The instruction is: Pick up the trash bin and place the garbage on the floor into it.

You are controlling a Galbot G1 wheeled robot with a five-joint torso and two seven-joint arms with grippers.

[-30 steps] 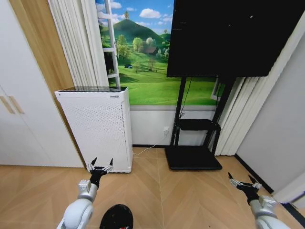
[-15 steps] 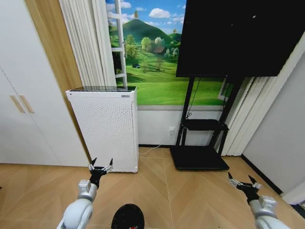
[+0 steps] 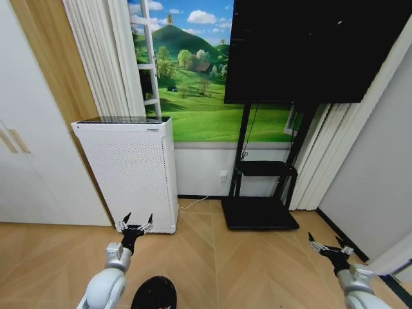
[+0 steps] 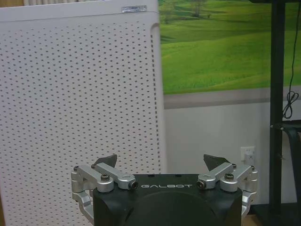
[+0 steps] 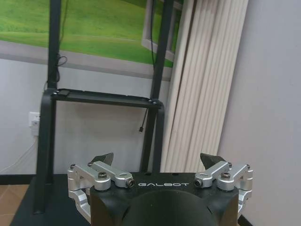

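Observation:
The trash bin [image 3: 154, 293] is a small black round bucket on the wooden floor at the bottom edge of the head view, just right of my left arm and cut off by the frame. The garbage is out of view. My left gripper [image 3: 136, 221] hangs open and empty above the floor, in front of the white perforated appliance [image 3: 129, 172]; its wrist view shows the spread left gripper [image 4: 160, 163] facing that appliance [image 4: 80, 108]. At the lower right my right gripper [image 3: 329, 244] is open and empty too. The right gripper [image 5: 157, 159] points at the black stand [image 5: 47, 117].
A black TV stand [image 3: 260, 214] with a large dark screen [image 3: 309, 51] stands against the back wall. White cupboard doors [image 3: 29, 161] line the left side and a grey wall [image 3: 376, 167] the right. Bare parquet floor [image 3: 232, 270] lies between my arms.
The whole picture swung right half a second ago and has swung back left, so the camera has turned. Both arms hold the same pose, grippers open throughout.

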